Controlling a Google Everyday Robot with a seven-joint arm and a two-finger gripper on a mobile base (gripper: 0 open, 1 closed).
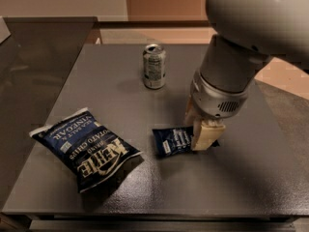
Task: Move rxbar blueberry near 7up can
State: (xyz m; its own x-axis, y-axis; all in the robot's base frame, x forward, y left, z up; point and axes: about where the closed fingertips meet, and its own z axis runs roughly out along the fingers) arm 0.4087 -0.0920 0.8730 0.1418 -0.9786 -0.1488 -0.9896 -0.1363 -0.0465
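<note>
The rxbar blueberry (173,140), a small flat navy wrapper with white text, is at the middle of the dark table, low over its surface. My gripper (194,135) comes down from the large grey arm at the upper right and is shut on the bar's right end, with one pale finger (205,135) in front of it. The 7up can (154,65) stands upright at the back middle of the table, well apart from the bar, beyond it and slightly left.
A large navy-and-white Kettle chip bag (86,147) lies at the front left of the table (120,197). The table's front edge runs along the bottom. A darker counter (34,62) adjoins at the left.
</note>
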